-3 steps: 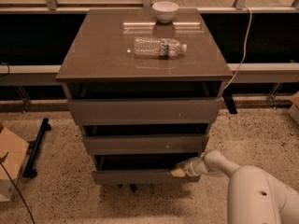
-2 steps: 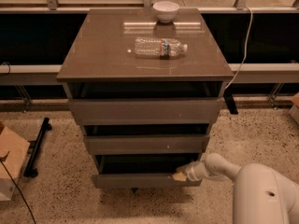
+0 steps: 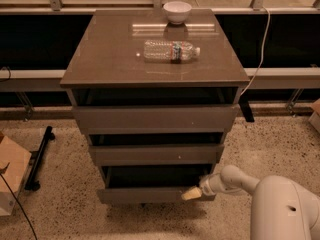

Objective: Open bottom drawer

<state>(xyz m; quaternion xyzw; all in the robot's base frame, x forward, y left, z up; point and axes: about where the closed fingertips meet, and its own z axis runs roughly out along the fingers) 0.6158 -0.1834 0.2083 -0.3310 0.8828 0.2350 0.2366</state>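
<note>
The grey-brown cabinet has three handleless drawers. The bottom drawer is the lowest and narrowest front; it stands pulled out a little, with a dark gap above it. My gripper comes in from the lower right on a white arm. Its yellowish tip sits at the upper right edge of the bottom drawer front, touching it. The middle drawer front and the top drawer front sit above it.
A clear plastic water bottle lies on the cabinet top, with a white bowl behind it. A cardboard box and a black stand are on the speckled floor at left. A white cable hangs at right.
The bottom drawer front has slid outward toward the camera, and my gripper has moved with it at its right edge. The gap above the drawer has widened.
</note>
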